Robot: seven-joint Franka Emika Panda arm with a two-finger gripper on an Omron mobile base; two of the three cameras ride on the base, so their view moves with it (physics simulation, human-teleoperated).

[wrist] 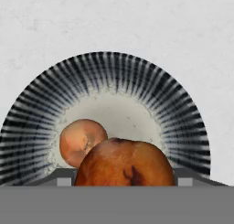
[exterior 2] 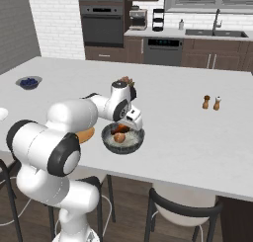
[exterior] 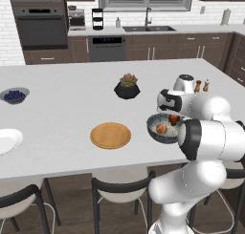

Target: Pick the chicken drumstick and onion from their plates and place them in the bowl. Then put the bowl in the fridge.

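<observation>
The bowl (exterior: 154, 131) (exterior 2: 136, 141) (wrist: 114, 77), dark-striped with a pale inside, stands on the island near its front edge. The onion (exterior: 161, 128) (exterior 2: 119, 137) (wrist: 82, 141) lies inside it. My gripper (exterior: 174, 117) (exterior 2: 126, 127) (wrist: 123, 182) hangs just over the bowl, shut on the chicken drumstick (exterior: 173, 118) (exterior 2: 123, 129) (wrist: 123, 163), which is held above the onion. The tan plate (exterior: 110, 135) and the white plate (exterior: 7, 141) lie bare to the left. The fridge is out of view.
A black pot with a succulent (exterior: 127, 87) stands behind the bowl. A small bowl of blueberries (exterior: 14, 95) (exterior 2: 28, 82) is far left, and salt and pepper shakers (exterior 2: 211, 102) stand to the right. Stools (exterior: 119, 190) line the island's front edge.
</observation>
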